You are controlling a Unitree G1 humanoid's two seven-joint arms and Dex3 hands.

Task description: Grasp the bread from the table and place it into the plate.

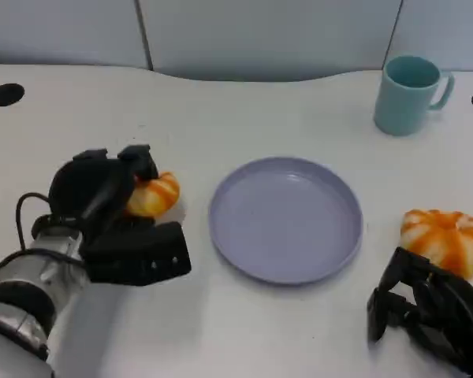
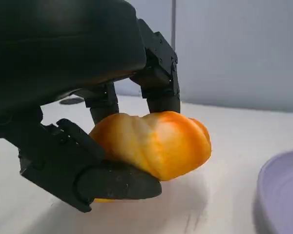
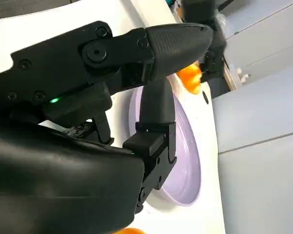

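Here, by size
Desk [image 1: 221, 118]: white, carrying everything; a teal mug [image 1: 410, 93] stands at its far right
Plate [image 1: 285, 216]: lavender, bare, in the middle between the two hands
Left hand [image 1: 114, 220]: fingers closed round the bread, above and below it, as the left wrist view shows plainly
Right hand [image 1: 430, 307]: low at the near right, fingers curled inward with nothing in them, just beside the second bread
Second bread [image 1: 447, 239]: striped orange bun on the desk, right of the plate, untouched
Bread [image 1: 151, 194]: small orange roll, held in the left hand near the desk and left of the plate; in the left wrist view [image 2: 154, 144] its long axis runs across the fingers, toward the plate's rim
Key relation: the plate lies to the right of the held bread, near but apart, so the left hand is the nearer one
Judgement: the grasp looks made; lifting and carrying right over the rim seems next
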